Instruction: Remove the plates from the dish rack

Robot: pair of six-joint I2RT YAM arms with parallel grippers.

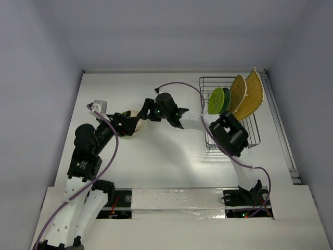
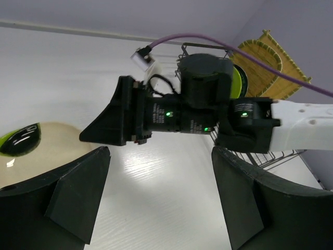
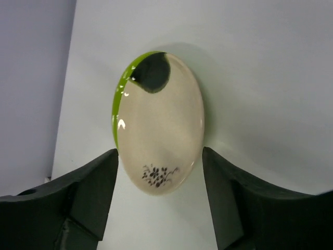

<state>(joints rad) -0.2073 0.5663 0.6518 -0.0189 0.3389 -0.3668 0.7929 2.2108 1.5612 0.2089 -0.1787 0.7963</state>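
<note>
While four plates are held upright in the dish rack at the far right of the worktop, a fifth is found lying flat well to its left. This cream plate, edged in lime green along one side and marked with a small dark floral sprig, is seen on the white surface just beyond the right pincer. That pincer's fingers are spread wide, and the plate is gripped by neither of them. The left pincer is likewise held apart, with nothing between its fingers. It is pointed towards the right arm, and the cream plate is glimpsed at the left edge of its view. From above, both pincers are seen near each other over the left-centre of the worktop, with the cream plate between them. Inside the rack, a lime-green plate is stood at the left and a dark teal plate is tucked just behind it. A rounded tan woven plate and a square-cornered tan woven plate are leaned further right.
</note>
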